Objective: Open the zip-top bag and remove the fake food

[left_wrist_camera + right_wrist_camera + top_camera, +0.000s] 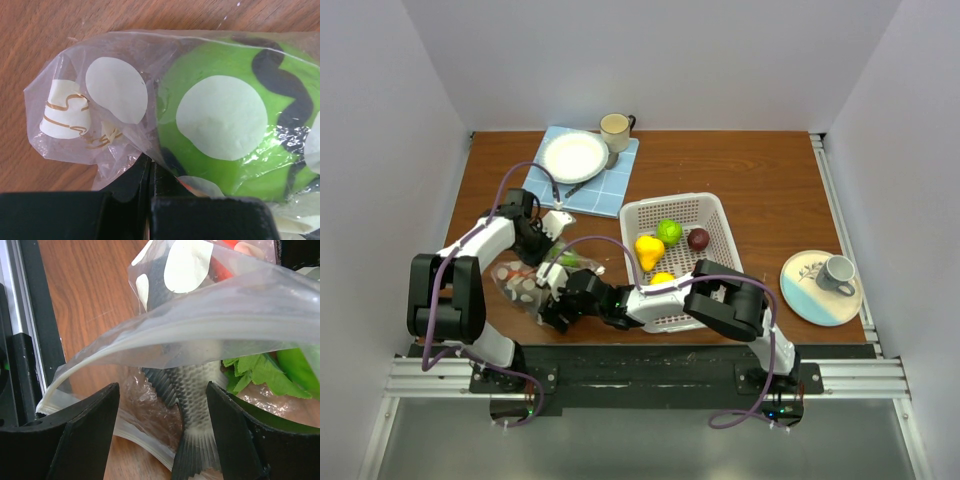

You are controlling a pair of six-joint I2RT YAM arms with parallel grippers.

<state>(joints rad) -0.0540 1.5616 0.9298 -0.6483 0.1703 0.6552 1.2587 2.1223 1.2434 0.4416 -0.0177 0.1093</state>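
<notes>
The zip-top bag (515, 280) lies at the front left of the table, clear with white dots. My left gripper (542, 250) is shut on a fold of the bag (115, 90), right beside a green striped fake fruit (210, 65) inside it. My right gripper (161, 387) is open at the bag's gaping mouth (225, 305). Its fingers stand on either side of a grey fake fish tail (195, 390), with leafy green food (255, 372) to the right. In the top view the right gripper (552, 310) is at the bag's near end.
The white basket (632, 212) stands right of the bag. It holds a green fruit (668, 231), a yellow one (648, 250), a maroon one (698, 239) and another yellow one (662, 279). A plate (575, 157) and mug (615, 127) sit at the back. A plate with a grey mug (837, 272) sits at the right.
</notes>
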